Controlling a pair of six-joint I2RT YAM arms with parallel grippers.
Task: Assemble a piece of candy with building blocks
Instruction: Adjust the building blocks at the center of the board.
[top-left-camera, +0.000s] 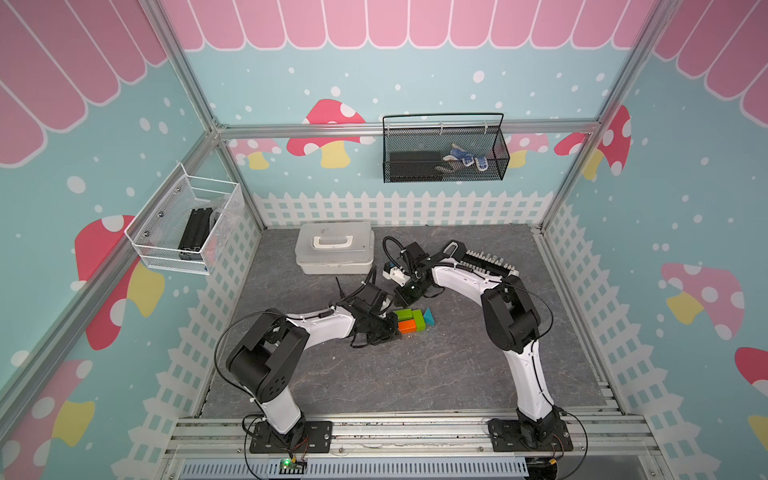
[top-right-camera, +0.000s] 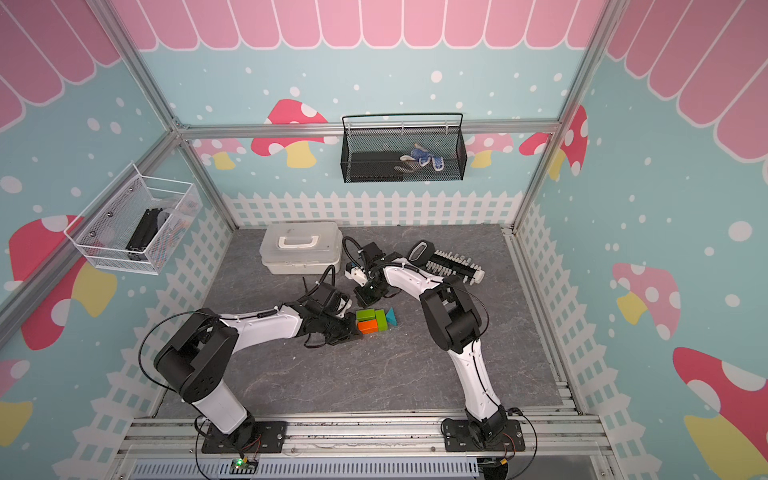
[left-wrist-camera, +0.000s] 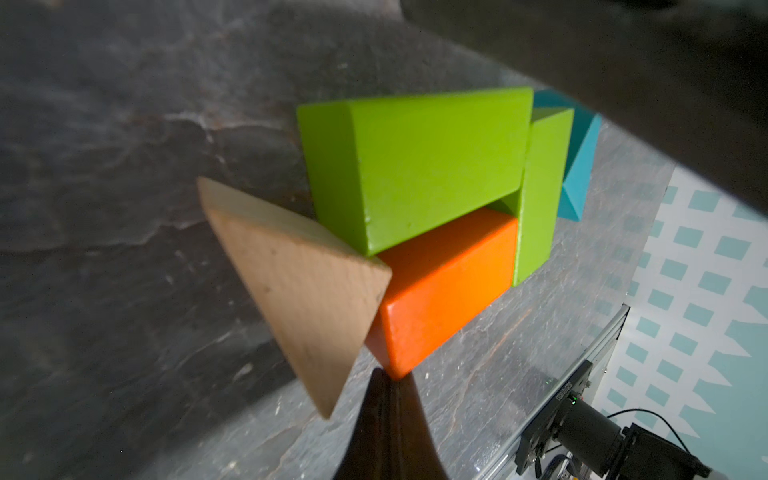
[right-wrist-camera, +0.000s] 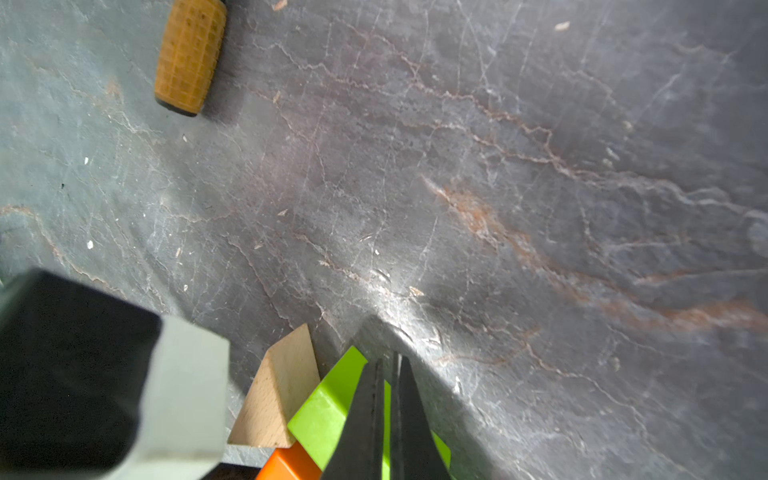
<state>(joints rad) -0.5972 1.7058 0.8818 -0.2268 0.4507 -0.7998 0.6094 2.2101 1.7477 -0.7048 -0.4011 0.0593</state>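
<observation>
The building blocks lie together mid-table as the piece of candy. One lime-green cuboid (top-left-camera: 404, 313) (left-wrist-camera: 415, 166) lies beside the orange cuboid (top-left-camera: 407, 326) (left-wrist-camera: 444, 282). The second green cuboid (top-left-camera: 419, 320) (left-wrist-camera: 540, 195) lies across their ends. The teal prism (top-left-camera: 429, 316) (left-wrist-camera: 582, 166) is beyond it. The tan prism (left-wrist-camera: 299, 282) (right-wrist-camera: 282, 390) rests tilted against the other end and is hidden in both top views. My left gripper (left-wrist-camera: 388, 374) (top-left-camera: 397, 334) is shut, its tip at the orange cuboid's corner. My right gripper (right-wrist-camera: 388, 361) (top-left-camera: 402, 305) is shut, hovering over the green cuboid (right-wrist-camera: 328, 411).
A yellow screwdriver handle (right-wrist-camera: 189, 54) lies on the table beyond the blocks. A white toolbox (top-left-camera: 334, 247) stands at the back, with a bit rack (top-left-camera: 488, 262) to its right. Wire baskets (top-left-camera: 444, 149) (top-left-camera: 187, 224) hang on the walls.
</observation>
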